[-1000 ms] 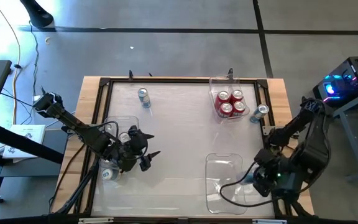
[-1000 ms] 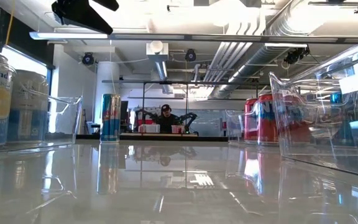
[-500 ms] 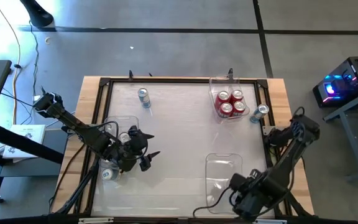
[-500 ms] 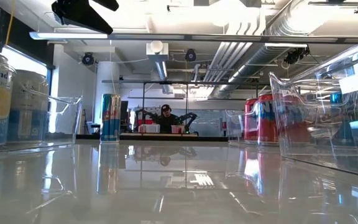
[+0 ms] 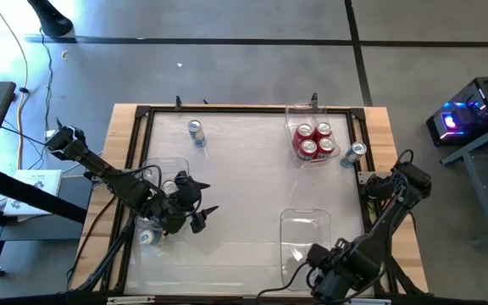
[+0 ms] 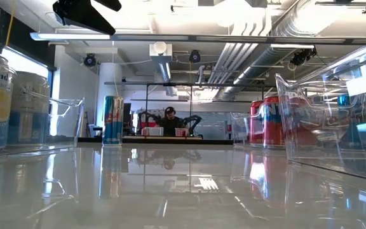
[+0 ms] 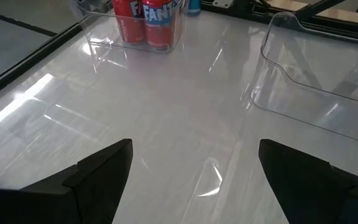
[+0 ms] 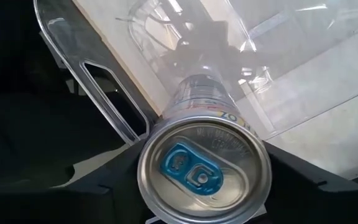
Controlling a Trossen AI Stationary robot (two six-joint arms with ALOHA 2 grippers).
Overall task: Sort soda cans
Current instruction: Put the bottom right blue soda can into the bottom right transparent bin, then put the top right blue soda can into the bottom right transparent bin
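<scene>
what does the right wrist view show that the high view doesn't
Only the right wrist view shows a silver can with a blue tab, held between the right gripper's fingers beside a clear bin's handle.

Only the high view shows the four red cans in the far bin, two loose cans, and the left gripper, open near the left bin.

Both show the clear near bin and the right arm by it.

Robotics lab, industrial fit-out.
Exposed ceiling ducts (image 6: 259,38) above the table (image 5: 227,161); concrete floor (image 5: 227,51) around it.
</scene>
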